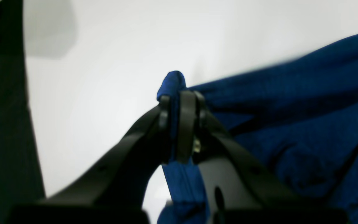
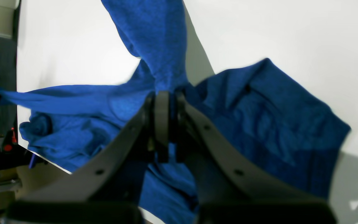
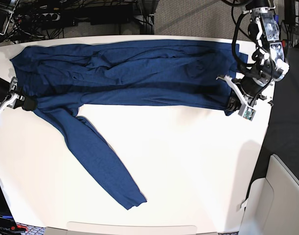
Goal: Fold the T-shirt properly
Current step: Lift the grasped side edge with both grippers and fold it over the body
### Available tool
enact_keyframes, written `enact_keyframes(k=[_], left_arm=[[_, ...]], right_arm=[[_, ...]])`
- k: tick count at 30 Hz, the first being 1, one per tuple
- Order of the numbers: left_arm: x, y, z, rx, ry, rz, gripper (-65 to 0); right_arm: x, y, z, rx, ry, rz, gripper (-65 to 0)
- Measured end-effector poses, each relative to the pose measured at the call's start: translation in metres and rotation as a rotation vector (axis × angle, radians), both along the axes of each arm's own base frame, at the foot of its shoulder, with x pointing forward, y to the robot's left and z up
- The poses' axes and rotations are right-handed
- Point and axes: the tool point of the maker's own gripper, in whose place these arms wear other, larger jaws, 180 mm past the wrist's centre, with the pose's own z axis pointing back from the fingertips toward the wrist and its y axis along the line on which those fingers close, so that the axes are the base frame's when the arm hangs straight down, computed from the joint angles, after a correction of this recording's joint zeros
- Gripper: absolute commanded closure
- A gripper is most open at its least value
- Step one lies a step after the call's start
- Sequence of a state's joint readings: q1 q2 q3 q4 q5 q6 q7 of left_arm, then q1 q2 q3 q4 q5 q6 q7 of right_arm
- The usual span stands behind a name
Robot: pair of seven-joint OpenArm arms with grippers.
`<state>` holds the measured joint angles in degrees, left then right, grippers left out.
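The dark navy-blue T-shirt (image 3: 139,73) lies stretched in a long band across the far half of the white table (image 3: 188,161). One long sleeve (image 3: 100,156) trails diagonally toward the front. My left gripper (image 3: 231,104) is shut on the shirt's right end near the table's right edge. In the left wrist view the fingertips (image 1: 179,102) pinch a bunched fold of the shirt (image 1: 291,109). My right gripper (image 3: 26,104) is shut on the shirt's left end, where the sleeve starts. In the right wrist view the gripper (image 2: 165,99) clamps fabric, with shirt (image 2: 259,115) spread to both sides.
Cables and a power strip (image 3: 46,17) lie behind the table's back edge. A light grey panel (image 3: 281,196) stands off the front right corner, with dark floor (image 3: 286,127) beside the right edge. Both grippers sit close to the table's side edges.
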<state>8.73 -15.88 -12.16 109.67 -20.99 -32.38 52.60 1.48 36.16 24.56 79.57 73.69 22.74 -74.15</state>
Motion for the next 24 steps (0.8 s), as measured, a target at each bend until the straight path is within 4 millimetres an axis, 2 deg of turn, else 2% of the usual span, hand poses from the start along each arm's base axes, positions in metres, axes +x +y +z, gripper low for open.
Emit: enact_keyframes(k=[8, 16, 24], left_arm=[[-0.030, -0.010, -0.007, 0.007, 0.036, -0.029, -2.4], [-0.050, -0.010, -0.019, 0.010, 0.087, -0.033, -2.4], [-0.050, -0.001, -0.017, 0.021, 0.085, -0.009, -2.4]], right_arm=[[-0.009, -0.002, -0.005, -0.004, 0.018, -0.006, -0.4], [-0.020, -0.020, 0.010, -0.010, 0.009, -0.019, -0.4], [-0.028, -0.024, 0.006, -0.024, 0.035, -0.017, -0.4]])
